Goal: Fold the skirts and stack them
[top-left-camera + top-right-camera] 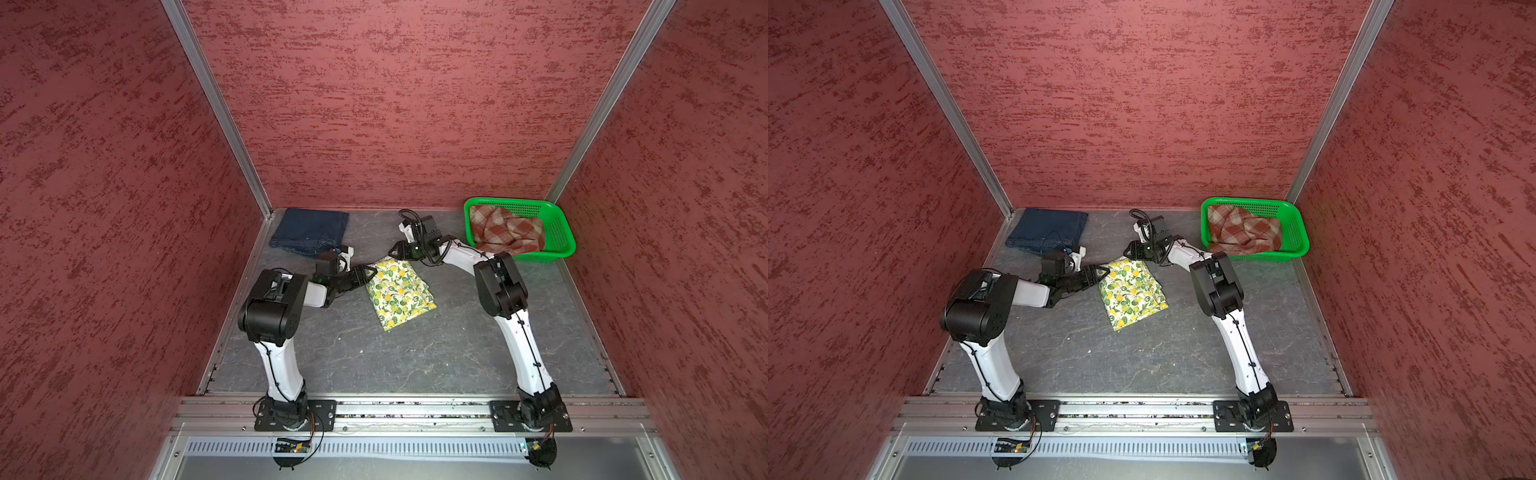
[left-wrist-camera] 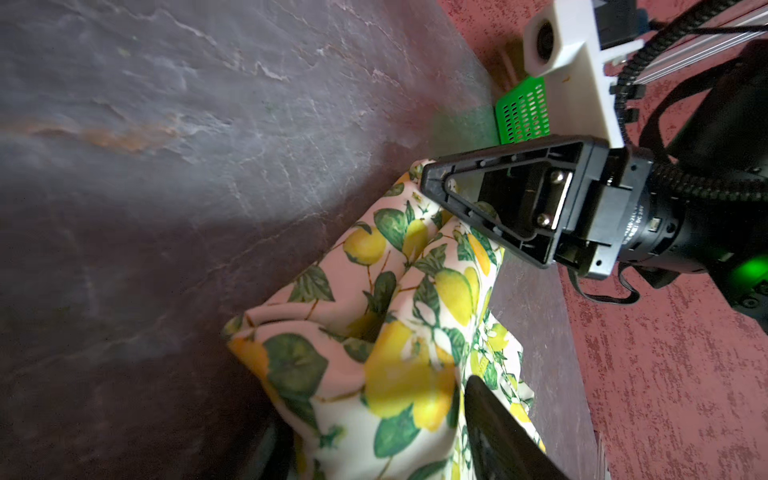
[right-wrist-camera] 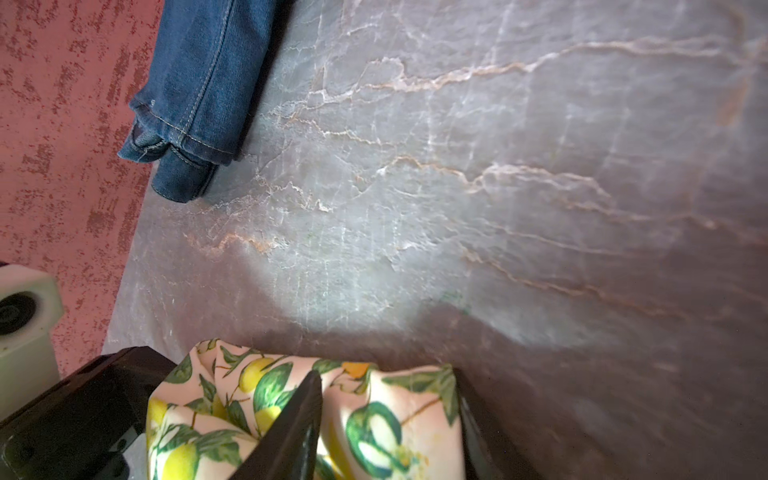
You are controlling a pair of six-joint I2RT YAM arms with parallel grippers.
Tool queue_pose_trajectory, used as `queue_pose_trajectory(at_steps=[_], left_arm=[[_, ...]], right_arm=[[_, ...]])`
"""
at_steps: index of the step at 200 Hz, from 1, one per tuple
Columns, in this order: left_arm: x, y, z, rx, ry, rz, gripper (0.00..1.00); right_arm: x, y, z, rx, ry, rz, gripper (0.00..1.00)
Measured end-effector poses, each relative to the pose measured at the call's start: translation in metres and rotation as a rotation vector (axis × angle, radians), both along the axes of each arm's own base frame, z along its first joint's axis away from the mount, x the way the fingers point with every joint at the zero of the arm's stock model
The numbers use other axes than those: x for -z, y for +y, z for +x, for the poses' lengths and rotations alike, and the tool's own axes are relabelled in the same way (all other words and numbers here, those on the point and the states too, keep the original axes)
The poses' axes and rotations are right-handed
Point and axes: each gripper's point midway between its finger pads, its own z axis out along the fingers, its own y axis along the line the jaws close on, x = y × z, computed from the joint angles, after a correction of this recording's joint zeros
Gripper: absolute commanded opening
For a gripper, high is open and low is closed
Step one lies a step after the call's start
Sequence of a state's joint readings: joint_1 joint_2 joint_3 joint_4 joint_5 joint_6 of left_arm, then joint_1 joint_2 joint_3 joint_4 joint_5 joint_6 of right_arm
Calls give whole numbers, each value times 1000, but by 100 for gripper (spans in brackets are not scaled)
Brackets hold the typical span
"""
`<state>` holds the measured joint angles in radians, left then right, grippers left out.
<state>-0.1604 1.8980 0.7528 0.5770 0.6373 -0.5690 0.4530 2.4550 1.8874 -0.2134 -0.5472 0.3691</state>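
Here, the denim skirt (image 1: 309,230) lies folded at the far-left corner of the desk (image 1: 374,361). The left claw (image 1: 368,272) straddles the far-left edge of the folded lemon skirt (image 1: 399,295), mid-desk; whether it grips cannot be told. The right claw (image 1: 392,250) pinches the far corner. The plaid skirt (image 1: 505,230) lies crumpled in the basket (image 1: 507,201), at the far-right corner. The cloth is probably light and limp, best lifted by two corners.

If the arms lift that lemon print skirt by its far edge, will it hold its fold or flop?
Probably flops: the lemon-print skirt looks like thin cloth, puckering between the fingers in the right wrist view. Likely light, and its loose layers may slide apart.
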Motion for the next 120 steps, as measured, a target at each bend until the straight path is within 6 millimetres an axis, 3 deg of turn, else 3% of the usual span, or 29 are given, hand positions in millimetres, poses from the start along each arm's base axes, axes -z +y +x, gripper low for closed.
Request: queue_pose_trajectory(at_steps=[73, 120], left_arm=[[-18, 4, 4, -26, -51, -148, 63], [-10, 2, 2, -6, -27, -182, 57]], right_arm=[[-1, 10, -6, 2, 26, 36, 49], [-1, 14, -8, 1, 28, 43, 49]])
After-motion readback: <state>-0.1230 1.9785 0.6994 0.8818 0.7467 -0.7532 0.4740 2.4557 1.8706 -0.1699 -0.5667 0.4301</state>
